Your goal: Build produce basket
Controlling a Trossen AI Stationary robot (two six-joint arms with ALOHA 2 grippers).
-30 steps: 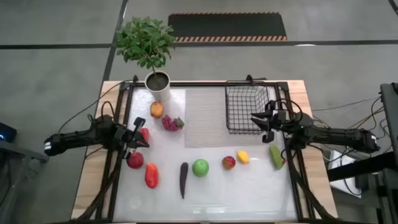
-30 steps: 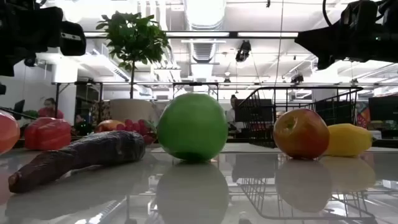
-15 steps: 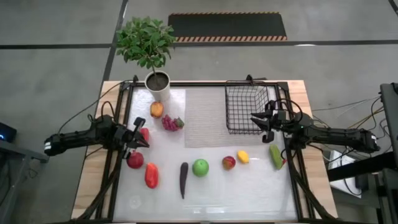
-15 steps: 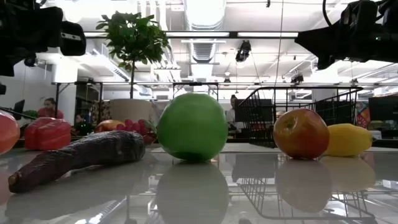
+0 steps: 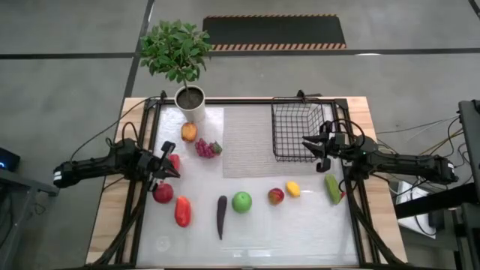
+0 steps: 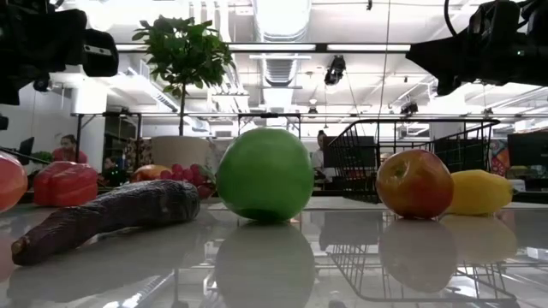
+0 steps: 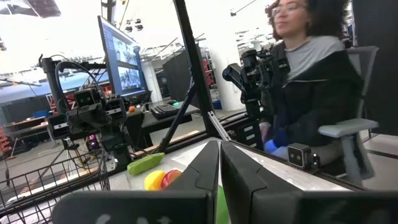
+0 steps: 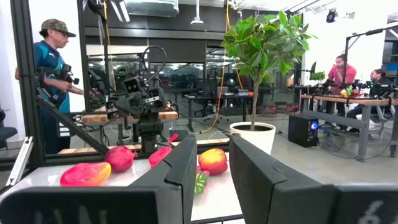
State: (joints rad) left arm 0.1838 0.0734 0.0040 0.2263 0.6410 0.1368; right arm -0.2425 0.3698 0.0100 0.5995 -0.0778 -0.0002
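Note:
The black wire basket (image 5: 298,131) stands on the table's far right, on the edge of a grey mat. Produce lies loose on the white table: orange fruit (image 5: 189,132), grapes (image 5: 206,148), a red pepper (image 5: 175,159), red apple (image 5: 163,193), another red pepper (image 5: 182,211), eggplant (image 5: 221,216), green apple (image 5: 241,201), a red-yellow apple (image 5: 276,196), lemon (image 5: 292,189) and cucumber (image 5: 332,189). My left gripper (image 5: 169,166) hovers shut above the left-hand fruit. My right gripper (image 5: 306,147) hovers by the basket's near right corner, its fingers (image 8: 183,168) a little apart.
A leafy plant in a white pot (image 5: 191,101) stands at the far left of the table. The grey mat (image 5: 247,142) lies left of the basket. Black frame rails (image 5: 146,150) run along both sides. People sit and stand beyond the table.

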